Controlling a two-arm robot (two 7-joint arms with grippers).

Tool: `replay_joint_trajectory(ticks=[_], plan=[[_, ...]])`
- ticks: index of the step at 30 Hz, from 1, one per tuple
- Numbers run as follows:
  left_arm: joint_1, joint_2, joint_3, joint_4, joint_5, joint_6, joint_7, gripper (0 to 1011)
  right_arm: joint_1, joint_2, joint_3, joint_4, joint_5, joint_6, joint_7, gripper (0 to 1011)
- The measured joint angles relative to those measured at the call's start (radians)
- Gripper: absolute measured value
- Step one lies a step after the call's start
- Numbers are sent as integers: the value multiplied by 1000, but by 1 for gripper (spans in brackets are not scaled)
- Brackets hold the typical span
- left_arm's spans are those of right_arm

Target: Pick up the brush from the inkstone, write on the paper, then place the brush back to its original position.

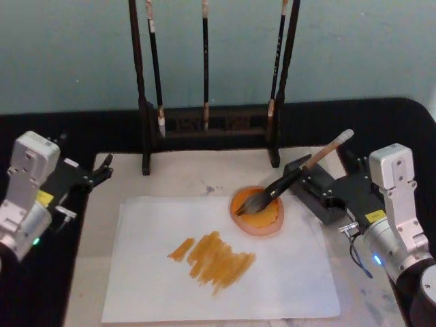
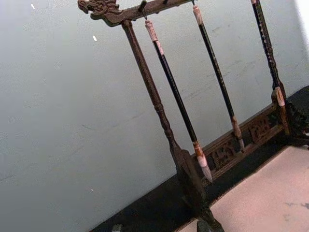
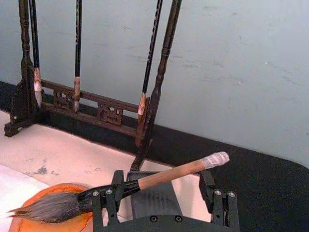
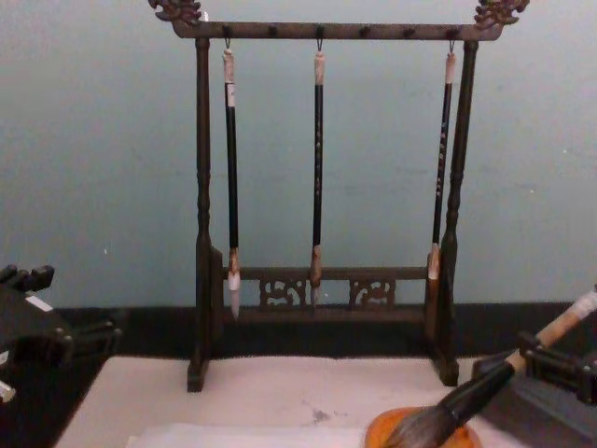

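1. Head view: paper (image 1: 225, 272) flat on cream mat (image 1: 191, 177), orange strokes already on it.
2. Right gripper (image 1: 300, 174) spread wide around brush (image 1: 300, 174) handle; retreat straight back, don't nudge it.
3. Bristles rest in orange inkstone (image 1: 257, 212).
4. Left gripper (image 1: 102, 170) parked at table's left, wide open.

One large brush (image 1: 300, 176) lay beside the right gripper (image 1: 310, 178), and one orange inkstone (image 1: 257, 211). Three thin black-handled brushes (image 4: 318, 168) hung on one wooden rack (image 4: 201, 224). There was one sheet of paper (image 1: 150, 272) on one cream mat (image 1: 184, 174), and two grippers, including the left gripper (image 1: 102, 168).
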Motion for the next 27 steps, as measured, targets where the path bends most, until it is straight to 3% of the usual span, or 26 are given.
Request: replay_joint_trajectory(ticks=[27], plan=[[0,0,0,0,0,0,0,1010,0,0,0,0,0,0,0,1000]])
